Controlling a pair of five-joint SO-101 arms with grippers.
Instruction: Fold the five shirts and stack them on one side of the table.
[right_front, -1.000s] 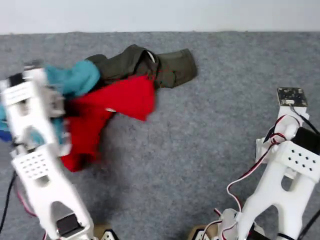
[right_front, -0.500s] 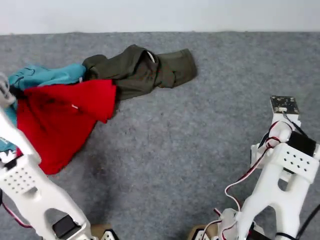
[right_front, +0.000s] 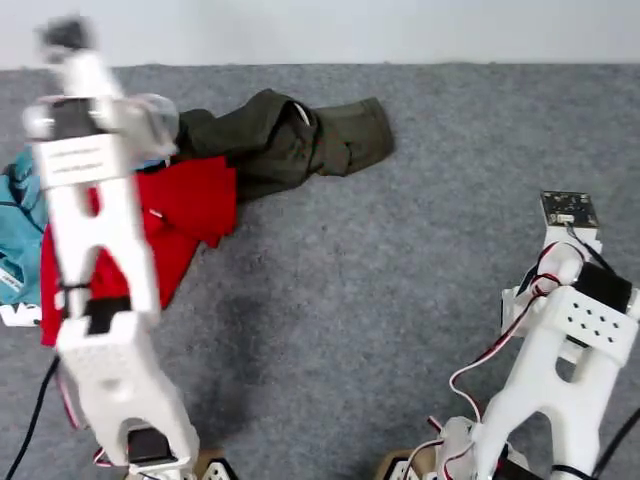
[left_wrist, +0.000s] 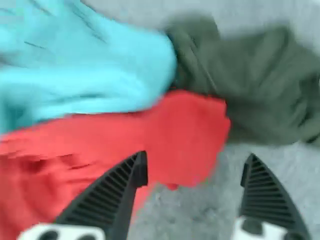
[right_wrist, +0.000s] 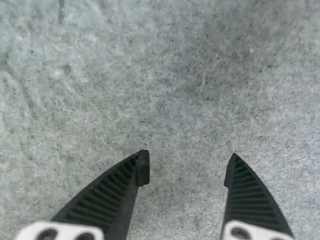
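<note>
Shirts lie in a crumpled heap at about 10 o'clock on the table (right_front: 420, 240). The red shirt (right_front: 195, 200) is in front, the teal shirt (right_front: 15, 215) sits at its 9 o'clock side, and the olive shirt (right_front: 290, 140) spreads off toward 1 o'clock, all overlapping. I make out three colours; whether more lie underneath cannot be told. None is folded yet. The left gripper (left_wrist: 196, 162) hangs over the red shirt's edge, jaws spread wide with nothing between them. The right gripper (right_wrist: 187, 162) is likewise spread and empty, over bare grey mat near 4 o'clock. The step in hand looks like pulling one shirt free of the heap, most likely the red one. To do it well, the left jaws should come down on a free corner or hem of the red cloth alone, clear of the teal and olive layers. They should then draw it toward the open middle so the right arm can take the opposite corner and spread it flat. A small white tag (right_front: 152, 213) shows on the red shirt, too small to read, and no other writing is legible.
</note>
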